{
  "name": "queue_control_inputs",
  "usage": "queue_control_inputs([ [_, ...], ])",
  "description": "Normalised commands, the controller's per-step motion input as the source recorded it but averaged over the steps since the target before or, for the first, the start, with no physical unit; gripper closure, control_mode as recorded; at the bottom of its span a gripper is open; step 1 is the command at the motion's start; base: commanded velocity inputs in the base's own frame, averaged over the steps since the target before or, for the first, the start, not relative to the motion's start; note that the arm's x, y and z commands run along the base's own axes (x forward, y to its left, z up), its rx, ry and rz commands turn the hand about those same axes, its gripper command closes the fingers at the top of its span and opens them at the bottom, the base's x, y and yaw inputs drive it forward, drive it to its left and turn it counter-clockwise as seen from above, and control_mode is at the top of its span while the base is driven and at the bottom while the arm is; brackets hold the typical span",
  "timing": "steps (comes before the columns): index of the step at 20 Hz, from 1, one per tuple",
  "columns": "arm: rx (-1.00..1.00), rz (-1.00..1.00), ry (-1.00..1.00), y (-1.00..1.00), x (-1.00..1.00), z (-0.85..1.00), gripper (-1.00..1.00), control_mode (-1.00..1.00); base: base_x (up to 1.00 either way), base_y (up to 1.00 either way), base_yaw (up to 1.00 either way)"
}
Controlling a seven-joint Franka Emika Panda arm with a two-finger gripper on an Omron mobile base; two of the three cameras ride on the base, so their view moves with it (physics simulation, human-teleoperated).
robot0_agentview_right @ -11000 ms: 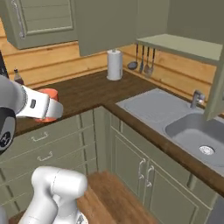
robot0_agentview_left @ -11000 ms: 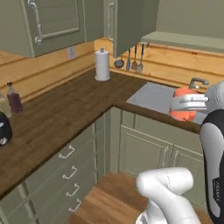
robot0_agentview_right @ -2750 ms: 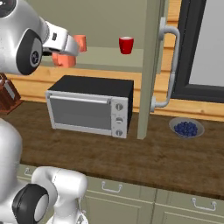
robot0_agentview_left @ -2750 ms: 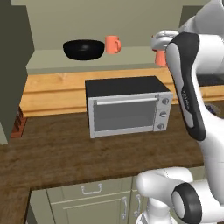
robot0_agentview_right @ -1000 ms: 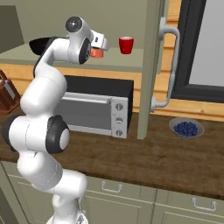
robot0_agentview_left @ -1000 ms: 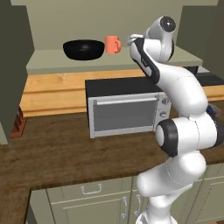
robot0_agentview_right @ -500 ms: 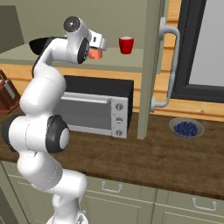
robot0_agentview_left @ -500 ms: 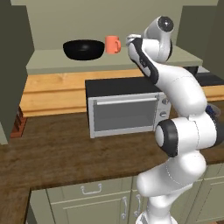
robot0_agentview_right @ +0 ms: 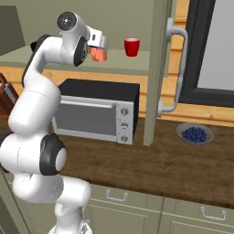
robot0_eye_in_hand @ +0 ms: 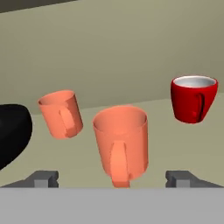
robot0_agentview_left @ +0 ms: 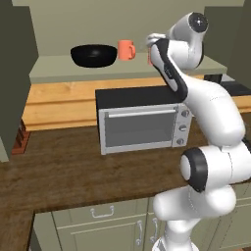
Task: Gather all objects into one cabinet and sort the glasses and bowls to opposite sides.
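The tool (robot0_eye_in_hand: 113, 177) stands released, fingers spread wide either side of the near salmon cup (robot0_eye_in_hand: 121, 142) on the pale green cabinet shelf (robot0_agentview_left: 63, 68). Relative to that cup: the second salmon cup (robot0_eye_in_hand: 61, 113) and black bowl (robot0_agentview_left: 93, 54) sit to one side, the red cup (robot0_eye_in_hand: 194, 98) to the other. Below it on the counter (robot0_agentview_right: 192, 164) stands the toaster oven (robot0_agentview_left: 142, 125); an open cabinet door (robot0_agentview_right: 157, 68) rises beside the red cup.

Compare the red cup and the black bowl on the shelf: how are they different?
The red cup is narrow and has a side handle; the black bowl is much wider, rounded, without a handle. The cup stands toward the right of the shelf, the bowl toward the left, with two orange cups between them. Both stand upright on it.
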Motion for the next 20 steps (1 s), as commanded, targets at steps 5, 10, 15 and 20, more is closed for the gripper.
queue_control_inputs([
  [5,-0.03,0.03,-0.04,0.0,-1.0,0.01,-1.0,-1.0,0.0,0.0,0.0],
  [10,0.0,0.03,-0.03,0.0,-1.0,0.0,-1.0,-1.0,0.0,0.0,0.0],
  [15,0.0,0.01,-0.01,0.0,-1.0,0.0,-1.0,-1.0,0.0,0.0,0.0],
  [20,0.0,0.0,0.0,0.0,-1.0,0.1,-1.0,-1.0,0.0,0.0,0.0],
])
